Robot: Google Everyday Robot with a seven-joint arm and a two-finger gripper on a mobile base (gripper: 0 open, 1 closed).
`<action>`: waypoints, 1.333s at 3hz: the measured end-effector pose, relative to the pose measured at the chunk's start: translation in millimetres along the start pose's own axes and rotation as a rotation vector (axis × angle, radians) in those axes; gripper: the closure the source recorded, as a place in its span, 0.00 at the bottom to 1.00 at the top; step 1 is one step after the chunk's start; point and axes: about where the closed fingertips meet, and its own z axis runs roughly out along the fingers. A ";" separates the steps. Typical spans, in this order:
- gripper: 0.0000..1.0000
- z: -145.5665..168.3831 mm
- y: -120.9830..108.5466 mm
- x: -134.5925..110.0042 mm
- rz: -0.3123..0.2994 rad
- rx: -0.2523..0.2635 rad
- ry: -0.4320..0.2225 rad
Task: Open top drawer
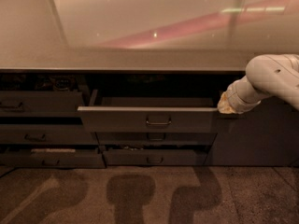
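The top drawer [121, 119] is the wide dark grey front in the middle of the cabinet. It stands pulled out from under the counter, with its small loop handle [158, 121] at the centre and its inner floor [154, 101] showing behind the front. My white arm [273, 78] comes in from the right. The gripper [224, 104] sits at the drawer's upper right corner, beside the front's right end and away from the handle.
A pale counter top [140, 55] runs above the drawers. Lower middle drawers [154, 157] sit under the open one. A left column of drawers [37, 104] is partly pulled out, the bottom one [46, 157] holding something pale. A plain grey panel [252, 139] is at right. Carpet [149, 195] lies in front.
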 end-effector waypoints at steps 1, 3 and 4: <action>1.00 -4.5 -20.2 3.5 0.018 0.006 0.069; 1.00 -4.7 -46.0 3.0 0.035 0.002 0.158; 1.00 -2.6 -46.0 7.9 0.052 -0.010 0.076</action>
